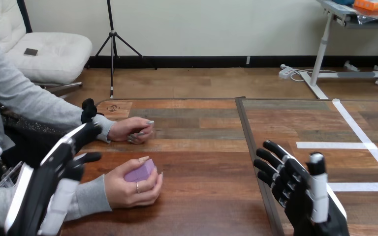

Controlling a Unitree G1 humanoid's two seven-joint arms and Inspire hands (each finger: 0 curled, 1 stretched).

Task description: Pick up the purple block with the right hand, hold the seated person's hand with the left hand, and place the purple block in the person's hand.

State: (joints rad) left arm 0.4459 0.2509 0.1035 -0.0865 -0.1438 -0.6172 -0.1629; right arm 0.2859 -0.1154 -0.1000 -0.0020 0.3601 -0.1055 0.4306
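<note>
My right hand (295, 184) is gleaming as hard black plastic under smooth white shells, and my left hand (61, 160) is looking the same. The table (202, 162) is showing varnished wood planks with a soft sheen, and its white tape strips (354, 125) are looking matt. The purple block (140, 173) is looking smooth and matt. The person's grey sleeve (29, 98) is looking like soft knit cloth.

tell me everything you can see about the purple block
The purple block is small, pale purple and matte, with flat faces and straight edges, tilted with one end raised. It lies in the person's nearer hand, whose fingers and thumb curl round it and hide its lower part. That hand rests on the wooden table. The robot's left hand and right hand are both apart from the block.
</note>
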